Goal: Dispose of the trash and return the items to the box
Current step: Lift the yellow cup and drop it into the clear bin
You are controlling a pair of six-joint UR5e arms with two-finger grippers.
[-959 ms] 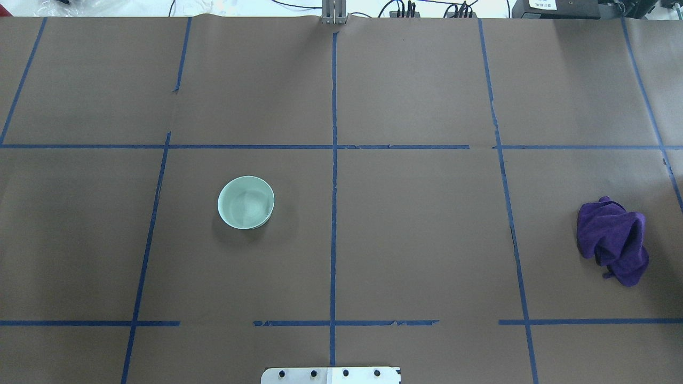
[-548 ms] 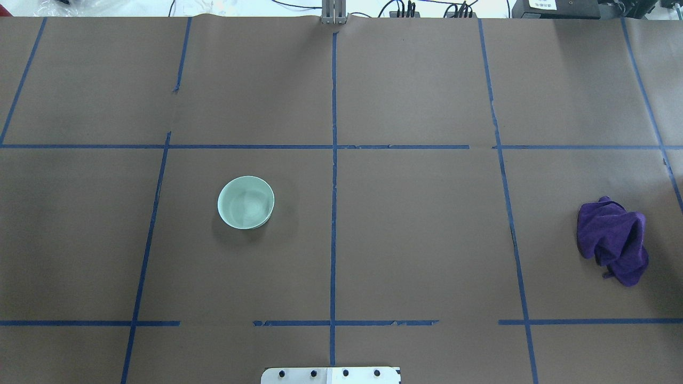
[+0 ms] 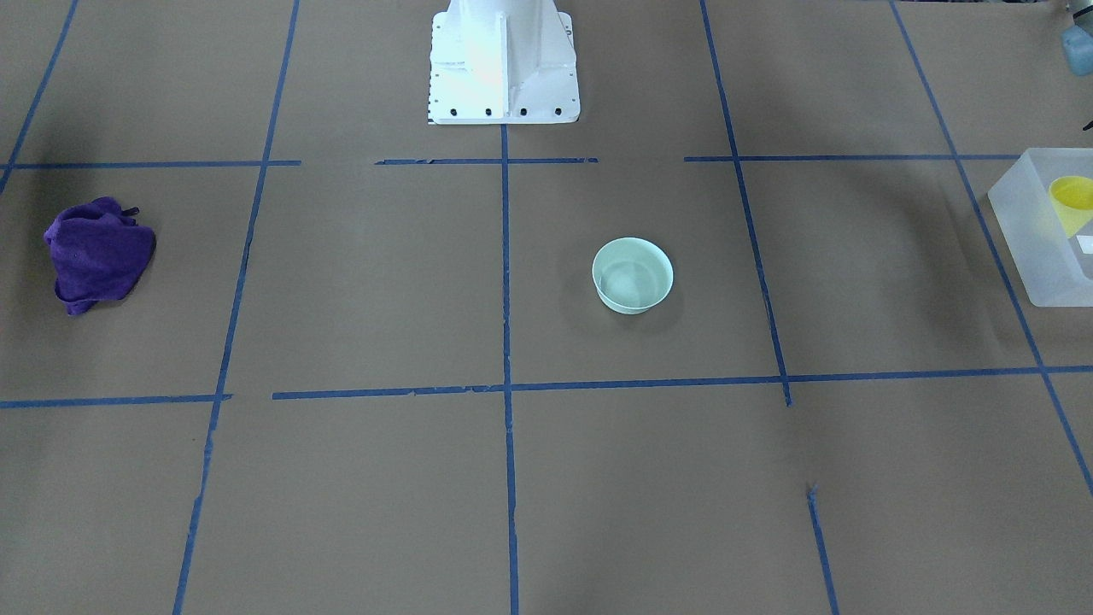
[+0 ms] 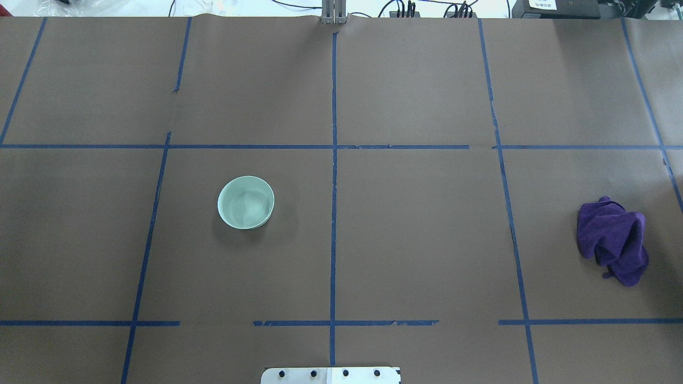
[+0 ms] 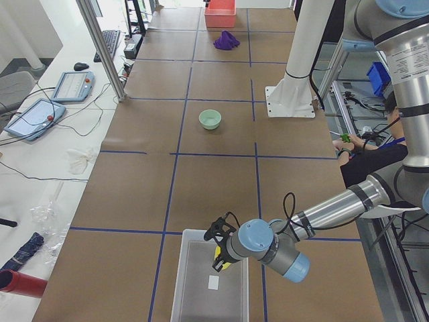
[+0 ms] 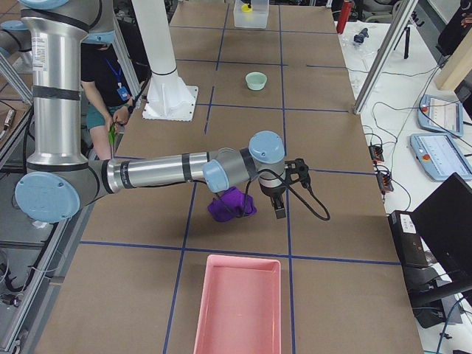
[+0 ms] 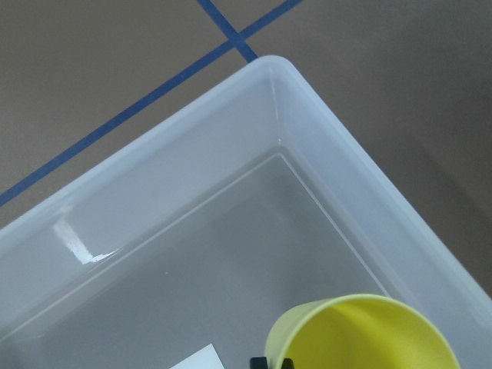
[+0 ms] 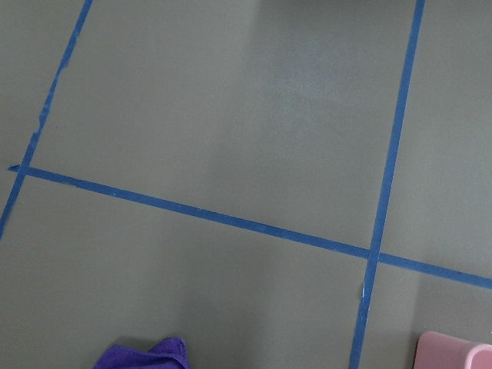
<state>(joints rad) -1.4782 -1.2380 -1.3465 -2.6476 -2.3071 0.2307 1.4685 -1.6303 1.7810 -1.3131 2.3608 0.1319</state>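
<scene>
The pale mint-green bowl (image 3: 633,275) stands upright and alone on the brown table, left of centre in the overhead view (image 4: 246,202). The frosted-white box (image 3: 1025,231) sits at the table's end on my left. My left gripper (image 5: 218,255) hangs over the box's (image 5: 194,295) near rim, shut on the yellow cup (image 5: 222,259). The left wrist view shows the cup (image 7: 361,334) tilted above the box floor (image 7: 192,254). My right gripper (image 6: 282,206) hovers just beside the purple cloth (image 6: 230,203). Its fingers are open.
The purple cloth (image 4: 613,240) lies crumpled at the table's right side. A pink tray (image 6: 236,310) stands at the table's right end. The white robot base (image 3: 502,60) is at the table's near-robot edge. Tablets and cables lie beyond the far edge.
</scene>
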